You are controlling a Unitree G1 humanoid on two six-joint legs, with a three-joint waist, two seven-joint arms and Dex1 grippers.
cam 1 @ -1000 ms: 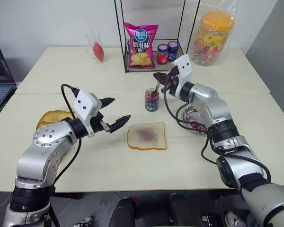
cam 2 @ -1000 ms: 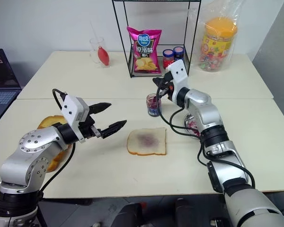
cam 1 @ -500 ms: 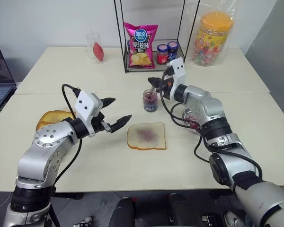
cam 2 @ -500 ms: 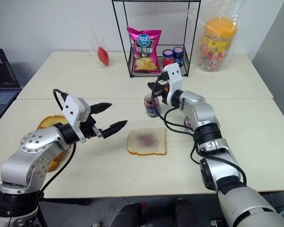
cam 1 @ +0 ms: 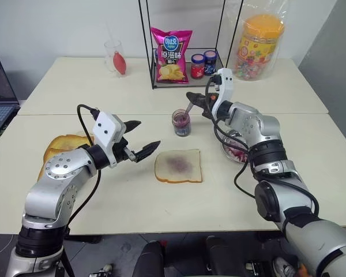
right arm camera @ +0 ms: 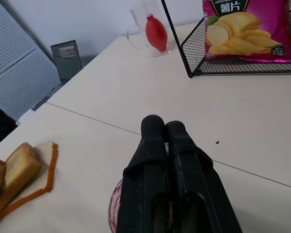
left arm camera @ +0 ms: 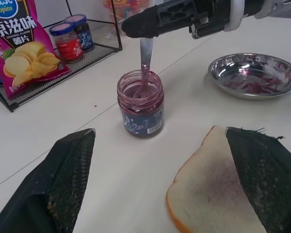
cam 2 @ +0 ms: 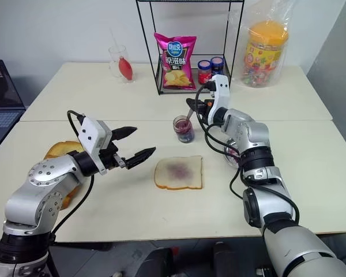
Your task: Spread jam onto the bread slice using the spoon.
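Note:
The jam jar [cam 1: 181, 123] stands open on the table just behind the bread slice [cam 1: 179, 165], which lies flat with a purple smear in its middle. My right gripper [cam 1: 191, 97] hovers level above the jar, shut on the spoon [left arm camera: 146, 53]. The spoon hangs down from it with its bowl dipped in the jam [left arm camera: 139, 91]. To the left of the slice, my left gripper [cam 1: 147, 133] is held open above the table, its fingers [left arm camera: 68, 179] empty and pointing toward the jar and the slice.
A metal bowl [cam 1: 236, 151] smeared purple sits right of the jar. Toasted slices [cam 1: 60, 147] lie at the left. Behind stand a wire rack [cam 1: 155, 81] with a chips bag [cam 1: 172, 55] and two lidded jars [cam 1: 203, 64], a candy tub [cam 1: 258, 40] and a glass [cam 1: 116, 57].
My right wrist has rolled, turning the spoon while it stays in the jar. The left arm has kept still.

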